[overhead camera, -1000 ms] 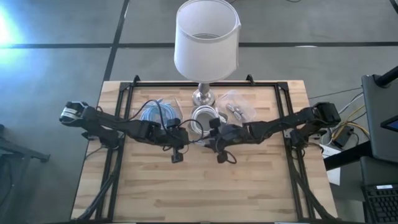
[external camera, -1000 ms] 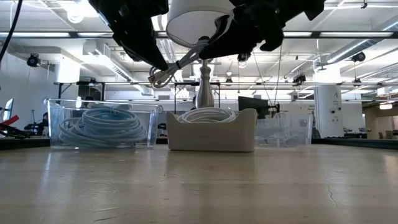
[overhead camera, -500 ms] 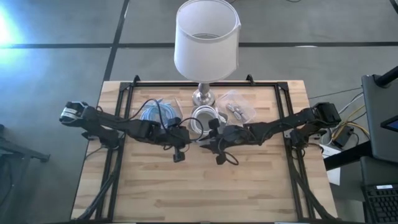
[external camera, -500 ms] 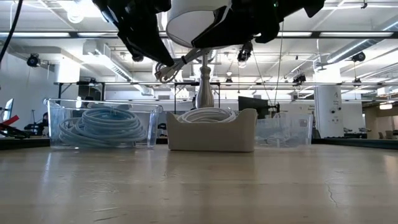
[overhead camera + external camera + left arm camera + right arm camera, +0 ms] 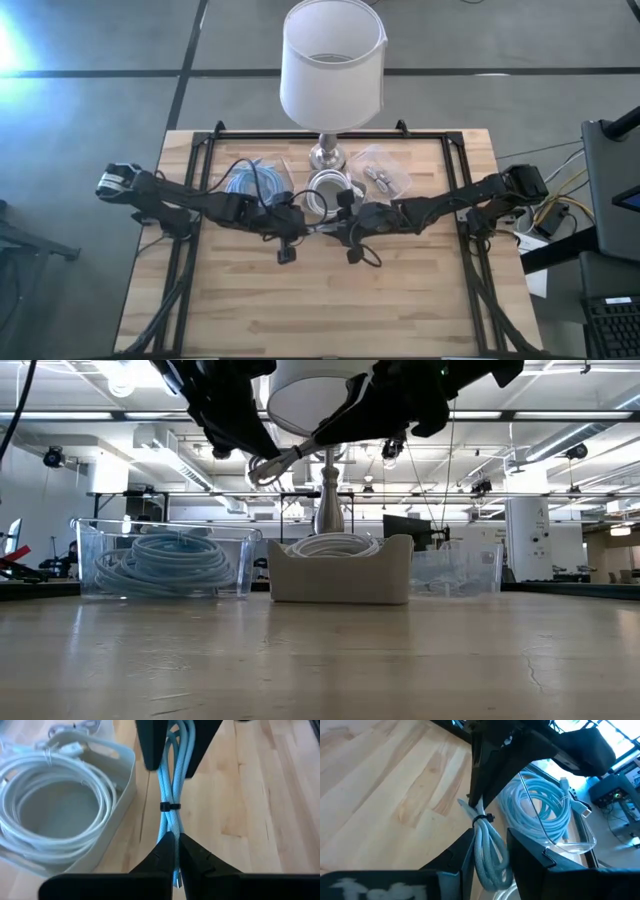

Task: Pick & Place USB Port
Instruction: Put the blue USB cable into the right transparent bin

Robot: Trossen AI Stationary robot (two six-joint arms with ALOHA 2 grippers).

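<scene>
Bundled light-blue USB cable hangs above mid-table in the high view, stretched between the left gripper and right gripper. In the low view it hangs over the beige tray of white cable. Both wrist views show each gripper's fingers pinching opposite ends of the tied bundle.

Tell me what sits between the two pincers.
A tied light-blue cable bundle spans from the left pincer to the right pincer, shown in both wrist views.
</scene>
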